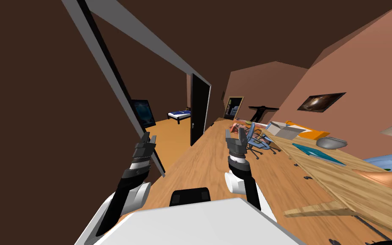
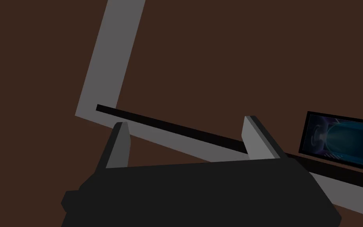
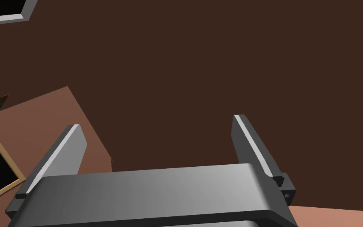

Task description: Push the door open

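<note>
Grey door frame [image 1: 109,72] slants past left gripper [image 1: 149,137]; thin black door edge [image 1: 125,91] hugs it, long axis along frame; left arm nearer, right gripper [image 1: 235,132] well apart. Left wrist: fingers [image 2: 255,136] spread, black edge just ahead between them. Right wrist: fingers [image 3: 247,138] spread, empty.

Black doors, 2: near door [image 2: 176,129], edge-on; far door [image 1: 200,108]. Grey door frame [image 1: 117,85], 1. Wall pictures, 4: blue picture [image 1: 143,112], gold-framed picture [image 1: 234,106], dark picture beside it, galaxy picture [image 1: 320,102]. Bed [image 1: 179,115], 1. Bench [image 1: 339,174], 1. Open box [image 1: 281,129], 1. Blue chairs [image 1: 259,142]: bunched, count unclear.
</note>
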